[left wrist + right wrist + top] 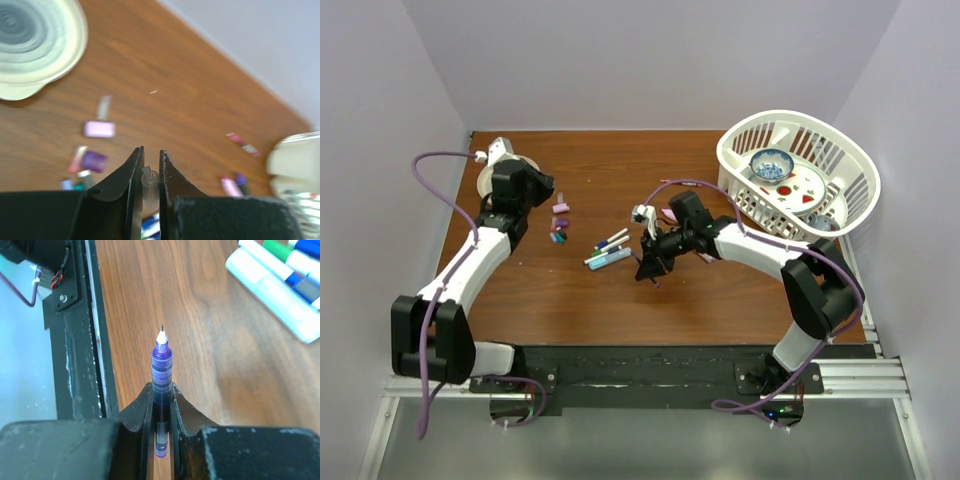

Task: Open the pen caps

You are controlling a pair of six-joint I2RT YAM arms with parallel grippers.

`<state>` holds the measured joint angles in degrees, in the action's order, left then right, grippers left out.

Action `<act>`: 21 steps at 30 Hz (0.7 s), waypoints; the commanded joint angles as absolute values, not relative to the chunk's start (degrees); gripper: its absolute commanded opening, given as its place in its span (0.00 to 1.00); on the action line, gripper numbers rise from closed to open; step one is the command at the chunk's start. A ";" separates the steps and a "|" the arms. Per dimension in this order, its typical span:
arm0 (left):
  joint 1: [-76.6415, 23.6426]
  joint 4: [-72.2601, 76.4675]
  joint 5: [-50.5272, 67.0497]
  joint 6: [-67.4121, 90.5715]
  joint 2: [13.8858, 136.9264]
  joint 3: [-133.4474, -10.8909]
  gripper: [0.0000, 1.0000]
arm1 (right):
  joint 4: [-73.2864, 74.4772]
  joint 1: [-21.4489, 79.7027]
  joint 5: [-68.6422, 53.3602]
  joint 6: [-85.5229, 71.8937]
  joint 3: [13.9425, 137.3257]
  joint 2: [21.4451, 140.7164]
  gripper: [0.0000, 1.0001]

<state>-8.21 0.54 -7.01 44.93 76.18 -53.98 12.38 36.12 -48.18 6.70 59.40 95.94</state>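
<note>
The left fingers (pixel 125 175) are pressing almost fully together on a small clear cap (pixel 150 181), which is sitting between their tips. The right fingers (pixel 184 407) are clamping tight on a purple pen (pixel 161 367). Its barrel is reaching out past the tips, and its bare nib is pointing away over the surface (pixel 215 340). So this pen is looking opened.

Loose caps (pixel 99 129), pink and purple, are lying ahead of the left fingers. More pens (pixel 280 285) are lying in a bunch ahead and to one side of the right fingers.

The cap is sitting only at the very tips and looks smooth, so it is likely risking to slip out and roll away. The nib is uncovered, so lowering the pen tip-first could be marking the surface or bending the nib. A wide swing could also be knocking the bunch apart.
</note>
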 commanded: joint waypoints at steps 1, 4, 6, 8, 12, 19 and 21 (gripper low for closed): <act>-4.49 -4.30 -1.84 32.70 82.08 -53.26 0.00 | 18.37 33.58 -52.91 15.47 61.96 93.78 0.00; -3.52 -1.68 -1.76 33.49 84.63 -51.34 0.00 | 18.37 33.31 -53.17 15.38 61.96 93.43 0.00; -2.82 -2.19 -2.28 33.31 87.78 -51.68 0.00 | 18.37 33.31 -53.17 15.38 61.96 93.25 0.00; -2.29 -3.16 -3.77 32.00 90.77 -52.73 0.04 | 18.28 33.13 -53.09 15.29 61.79 92.99 0.00; -1.50 -2.90 -7.02 31.38 93.51 -53.78 0.08 | 17.84 32.61 -53.44 14.59 61.70 92.81 0.00; -0.70 -3.87 -6.51 30.94 99.22 -56.42 0.17 | 17.67 31.91 -53.61 14.15 61.52 92.11 0.00; -0.70 -4.39 -6.24 30.68 99.76 -57.04 0.28 | 17.67 31.55 -53.61 14.15 61.52 91.67 0.00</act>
